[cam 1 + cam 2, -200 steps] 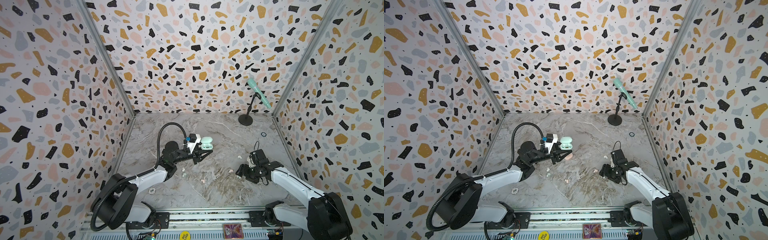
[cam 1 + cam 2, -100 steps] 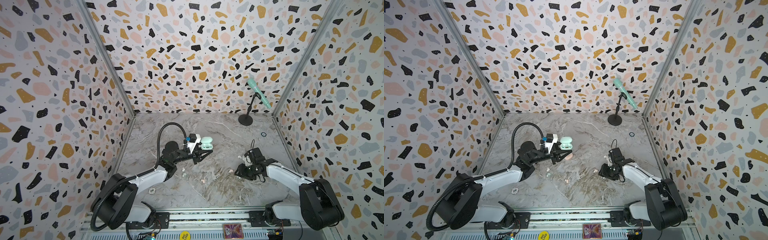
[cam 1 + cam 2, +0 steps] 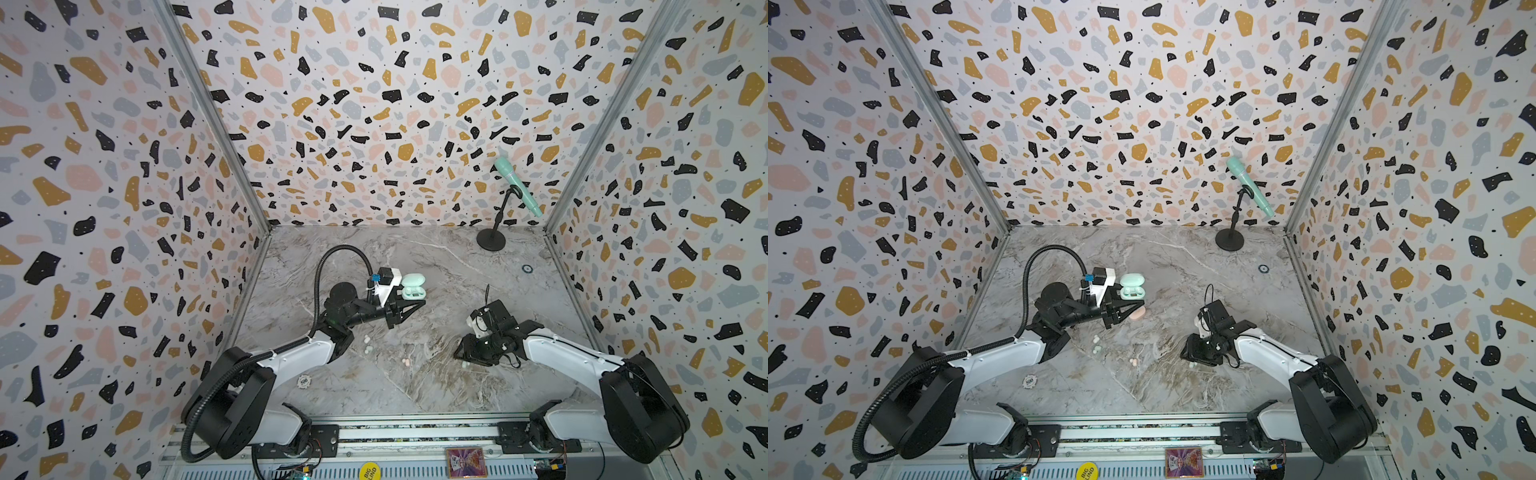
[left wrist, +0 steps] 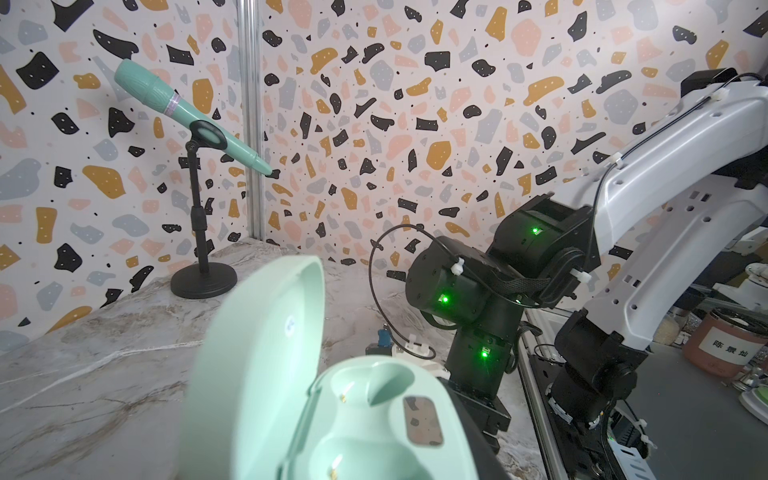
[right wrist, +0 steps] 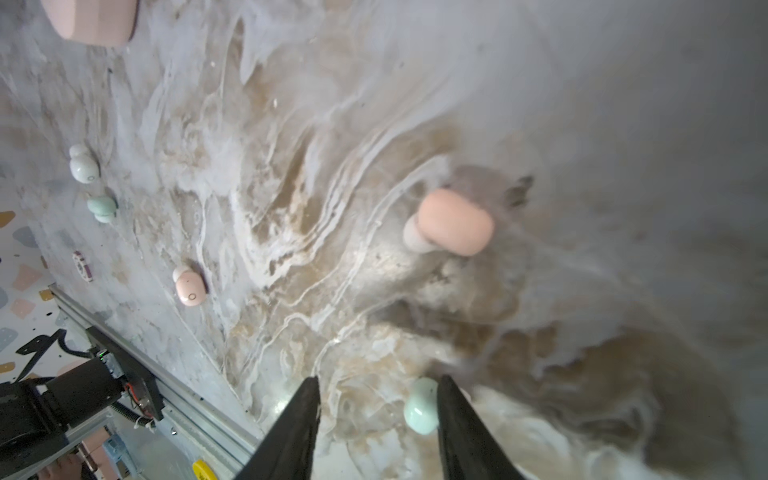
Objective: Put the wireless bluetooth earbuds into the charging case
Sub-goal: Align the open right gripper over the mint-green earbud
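I have the right claw (image 5: pixel 378 380) pointed down at the desk (image 5: pixel 582 124), jaws standing apart, released. One mint earbud (image 5: pixel 420 405) lies on the desk between its fingers. It rests against the inner face of one finger, with a clear gap to the other. Just beyond the right claw's tips sits a pink earbud (image 5: pixel 451 226), not touching them. Farther out from the right claw lies a second pink earbud (image 5: pixel 189 286), well apart from the first.

Farther still, the pink case (image 3: pixel 1137 313) rests on the desk. At about the same reach from the right claw, the left claw (image 3: pixel 417 306) is clenched on the mint charging case (image 4: pixel 374 415). It holds the case off the desk, lid swung open and two wells showing. Past those, a second mint earbud (image 5: pixel 102 208) and a white earbud (image 5: pixel 83 164) lie close together. Farthest from the right claw, a toy microphone (image 3: pixel 517 187) leans on its stand (image 3: pixel 491 241) by the back wall.

Against a second ago, the right claw has slid sideways over the desk, so the second pink earbud now lies nearer to it. The left claw and its case sit where they were.
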